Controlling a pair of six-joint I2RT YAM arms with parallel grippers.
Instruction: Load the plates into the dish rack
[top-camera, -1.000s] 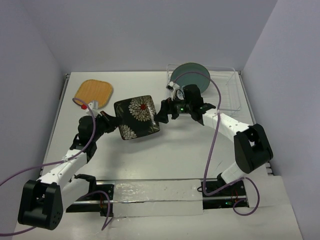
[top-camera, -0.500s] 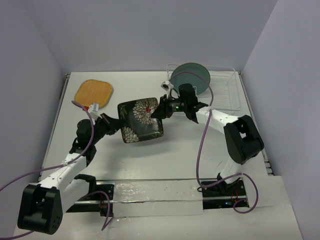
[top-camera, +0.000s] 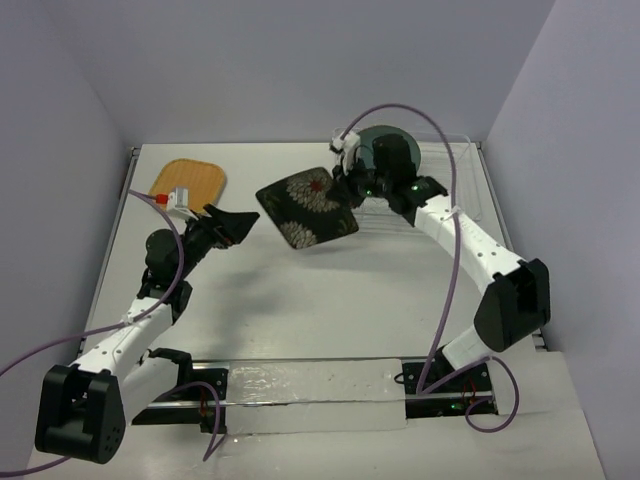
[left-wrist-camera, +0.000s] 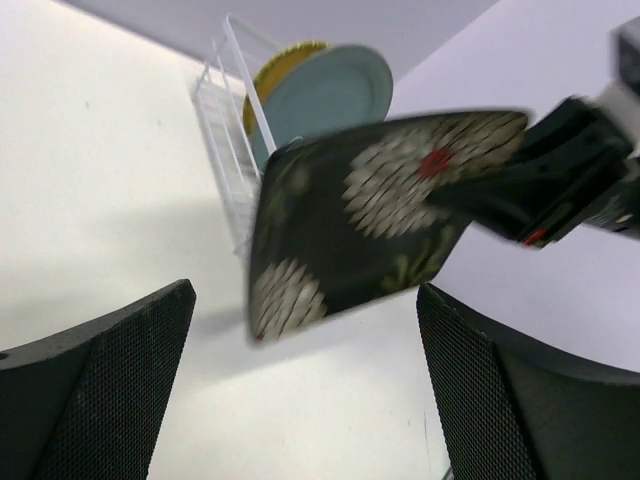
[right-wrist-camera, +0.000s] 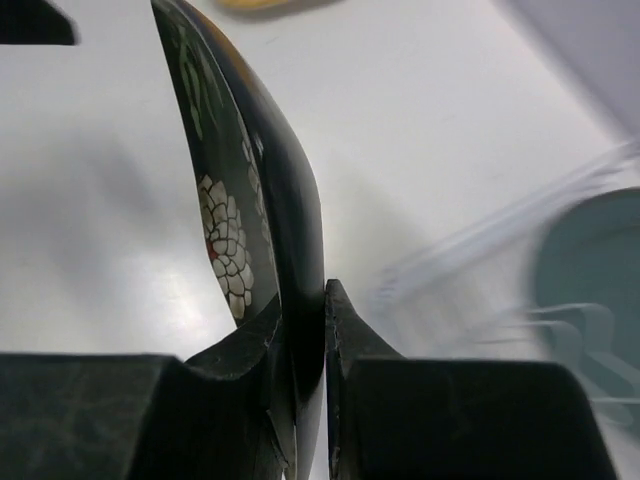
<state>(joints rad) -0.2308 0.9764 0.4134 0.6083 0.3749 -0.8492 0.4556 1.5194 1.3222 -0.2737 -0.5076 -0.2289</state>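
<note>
1. Your orange plate lies flat on the table. It is off to one side of the left fingers and back from their tips, well apart from them.
2. Your left gripper has its fingers spread wide and nothing sits between them. The tips point toward the black floral plate, which hangs just ahead of them across a gap.
3. That black floral plate is up off the table and tilted, between your two sets of fingers. Its patterned face is turned toward the left ones.
4. Your right gripper is clamped on the plate's edge, with one finger pressed to each face at the rim. The rest of the plate reaches out beyond the fingertips.
5. The teal-grey plate stands on edge in the dish rack, with the yellow plate upright just behind it. From your left fingers, both lie past the held plate. From your right fingers, the teal-grey one sits off to the side, apart from them.
6. The rack's thin wire dividers show beside the right fingers, but they are blurred in the right wrist view.
</note>
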